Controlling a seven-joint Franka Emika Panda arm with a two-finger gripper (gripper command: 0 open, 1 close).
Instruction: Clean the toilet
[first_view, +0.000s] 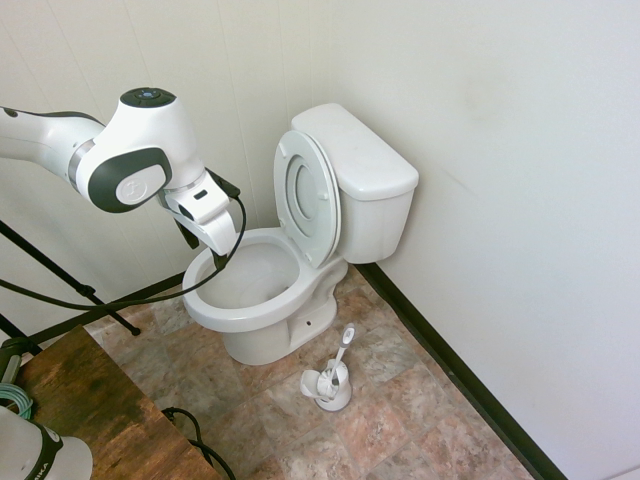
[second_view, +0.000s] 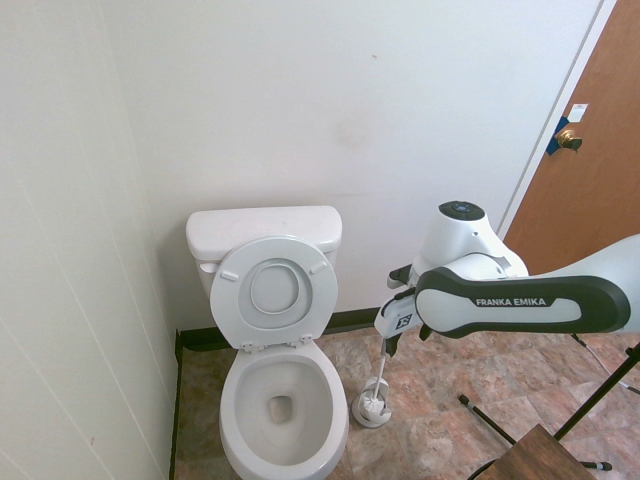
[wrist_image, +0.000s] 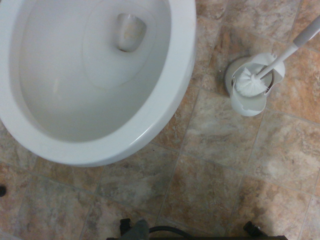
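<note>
The white toilet (first_view: 262, 318) stands against the wall with seat and lid (first_view: 308, 195) raised against its boxy tank (first_view: 365, 175). From the other side I see the toilet (second_view: 263, 231) head-on, its bowl bare. My gripper (first_view: 219, 256) hangs open over the bowl's near rim and holds nothing. In the second exterior view the gripper (second_view: 390, 338) is to the bowl's right, above the white toilet brush (second_view: 376, 400), which rests in its holder on the floor. The wrist view looks down on the toilet rim (wrist_image: 165, 115) and the brush (wrist_image: 250, 82).
Walls close in behind and beside the toilet, with a black baseboard (first_view: 450, 370) along them. A brown wooden tabletop (first_view: 95, 405) sits at the near corner. A brown door (second_view: 590, 190) stands at the far right. Tiled floor (wrist_image: 215, 175) lies around the bowl.
</note>
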